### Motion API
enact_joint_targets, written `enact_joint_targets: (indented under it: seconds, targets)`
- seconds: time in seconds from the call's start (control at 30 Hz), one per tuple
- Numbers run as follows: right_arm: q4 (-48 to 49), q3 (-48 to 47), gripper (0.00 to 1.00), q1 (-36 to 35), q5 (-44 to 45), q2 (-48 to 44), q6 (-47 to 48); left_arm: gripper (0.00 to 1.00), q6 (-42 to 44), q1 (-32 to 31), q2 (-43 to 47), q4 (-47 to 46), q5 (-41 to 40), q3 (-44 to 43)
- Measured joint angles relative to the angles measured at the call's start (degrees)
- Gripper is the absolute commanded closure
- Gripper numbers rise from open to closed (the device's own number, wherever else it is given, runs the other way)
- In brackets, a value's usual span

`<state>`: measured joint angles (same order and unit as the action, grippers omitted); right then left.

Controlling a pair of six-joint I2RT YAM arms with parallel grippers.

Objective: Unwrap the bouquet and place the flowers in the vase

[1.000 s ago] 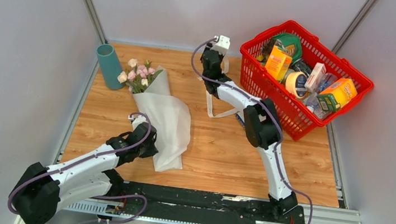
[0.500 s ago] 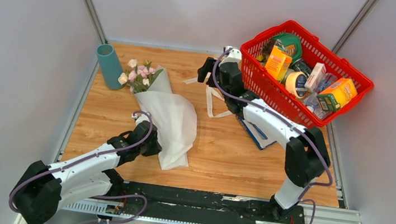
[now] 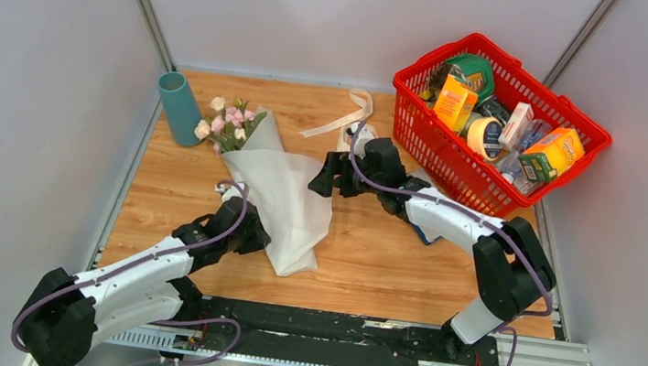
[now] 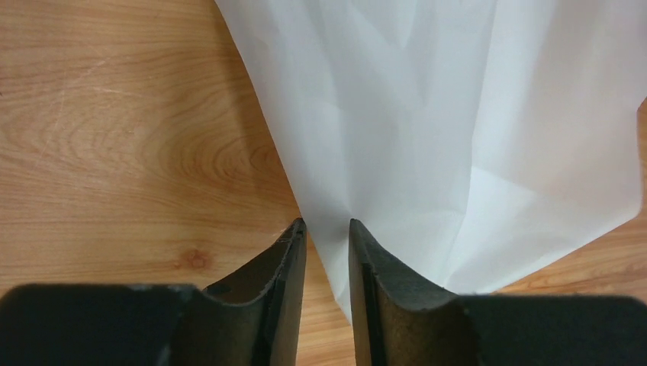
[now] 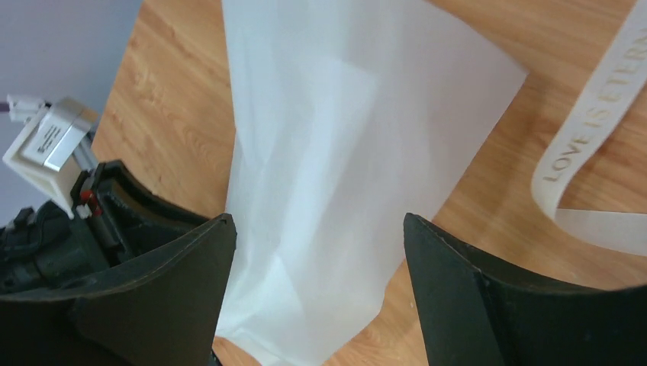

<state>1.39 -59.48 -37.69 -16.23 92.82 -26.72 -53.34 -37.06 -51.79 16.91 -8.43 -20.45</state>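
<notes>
Ribbon [image 3: 343,114] already off, at bench [image 3: 368,252] far edge beside red basket [image 3: 451,165]. Bouquet [image 3: 260,159] lies toward left edge, flowers [image 3: 228,121] by vase [image 3: 179,107] at far-left corner. Left tool [image 4: 326,225] barely open at paper [image 3: 290,221] edge, clamping nothing; right tool [image 5: 317,217] wide open over paper's right edge. Pinch one layer only and peel sideways. Vase sits close to the blooms and could tip.

Wooden tabletop [image 3: 367,262] under me, light grain, small dark knot [image 4: 198,259] in the boards. Plain pale grey walls on three sides: back wall [image 3: 339,19], wall on my left [image 3: 24,112], wall on my right [image 3: 647,229]. Slanted metal posts [image 3: 143,1] in the back corners. Aluminium rail [image 3: 122,188] along the table side. Black strip [image 3: 331,327] at near edge. Light even and soft, shadows faint.
</notes>
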Motion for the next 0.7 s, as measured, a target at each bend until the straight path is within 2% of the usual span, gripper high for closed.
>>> enact_joint_targets:
  seconds: [0.1, 0.17, 0.23, 0.5, 0.6, 0.63, 0.7]
  targets:
    - [2.6, 2.0, 0.1, 0.1, -5.4, 0.2, -0.4, 0.47, -0.1, 0.0, 0.7, 0.5, -0.2, 0.0]
    - [4.1, 2.8, 0.08, 0.2, -8.0, 1.0, -0.6, 0.42, -0.1, 0.0, 1.6, 1.5, -0.5, 0.0]
    - [5.4, 3.0, 0.07, 0.2, -9.8, 1.9, -0.9, 0.4, -0.1, 0.0, 2.9, 2.7, -1.1, -0.1]
    - [11.3, 3.2, 0.1, 0.3, -14.6, 5.5, -2.6, 0.41, -0.1, 0.0, 5.8, 6.7, -5.9, -3.4]
    - [12.9, 3.2, 0.19, 0.3, -15.3, 7.2, -2.9, 0.43, -0.1, 0.0, 4.7, 7.1, -7.1, -4.2]
    - [13.2, 3.2, 0.24, 0.3, -15.7, 7.8, -3.1, 0.44, -0.1, 0.0, 4.1, 7.2, -7.3, -4.4]
    - [14.2, 3.5, 0.42, 0.3, -17.1, 8.9, -3.7, 0.44, -0.1, 0.0, 3.3, 7.5, -7.3, -4.5]
